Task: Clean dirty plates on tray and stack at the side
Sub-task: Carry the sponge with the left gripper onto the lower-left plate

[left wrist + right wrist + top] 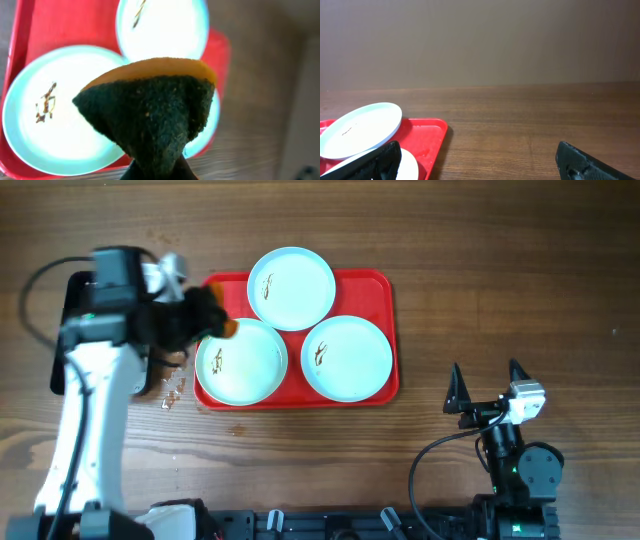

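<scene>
left gripper [208, 316] clenches sponge [150, 117] over tray [378, 292] left edge | right gripper [487, 383] gapes empty, apart from tray | three smeared plates [291, 287] on tray

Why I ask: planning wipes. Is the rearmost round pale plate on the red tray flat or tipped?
Tipped: the round pale plate rests one edge on another plate.

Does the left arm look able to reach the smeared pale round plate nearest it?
Likely yes: its fingers, shut on a dark green sponge, hover at that plate's rim, nothing between.
</scene>
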`<action>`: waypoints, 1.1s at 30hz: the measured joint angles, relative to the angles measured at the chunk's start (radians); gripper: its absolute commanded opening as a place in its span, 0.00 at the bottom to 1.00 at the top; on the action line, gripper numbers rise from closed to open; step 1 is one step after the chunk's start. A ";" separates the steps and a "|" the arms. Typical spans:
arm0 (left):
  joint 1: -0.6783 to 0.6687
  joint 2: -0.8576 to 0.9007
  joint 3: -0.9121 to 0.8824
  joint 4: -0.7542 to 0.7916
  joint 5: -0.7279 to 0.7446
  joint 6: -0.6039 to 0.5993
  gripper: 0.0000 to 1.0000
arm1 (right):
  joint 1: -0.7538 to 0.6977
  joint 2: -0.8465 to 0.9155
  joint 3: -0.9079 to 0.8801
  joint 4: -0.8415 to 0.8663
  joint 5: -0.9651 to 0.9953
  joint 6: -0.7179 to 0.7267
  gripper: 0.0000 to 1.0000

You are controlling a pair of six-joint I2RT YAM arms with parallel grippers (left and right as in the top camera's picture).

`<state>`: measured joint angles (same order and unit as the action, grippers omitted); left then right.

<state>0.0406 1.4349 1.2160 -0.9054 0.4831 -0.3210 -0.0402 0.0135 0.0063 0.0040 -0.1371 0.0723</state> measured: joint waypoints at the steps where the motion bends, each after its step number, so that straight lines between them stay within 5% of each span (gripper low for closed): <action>1: -0.026 0.023 -0.015 0.008 -0.043 -0.008 0.04 | 0.000 0.000 0.000 0.000 0.000 0.000 1.00; 8: -0.113 0.188 -0.080 0.039 -0.220 -0.041 0.04 | 0.000 0.000 0.000 0.000 0.000 0.000 1.00; 17: -0.133 0.366 -0.089 0.114 -0.259 -0.045 0.04 | 0.000 0.000 0.000 0.000 0.000 0.000 1.00; 33: -0.145 0.394 -0.090 0.148 -0.267 -0.040 0.04 | 0.000 0.000 0.000 0.005 0.065 -0.165 1.00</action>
<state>-0.1040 1.8294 1.1263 -0.7574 0.2165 -0.3607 -0.0402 0.0135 0.0063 0.0090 -0.0719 -0.0925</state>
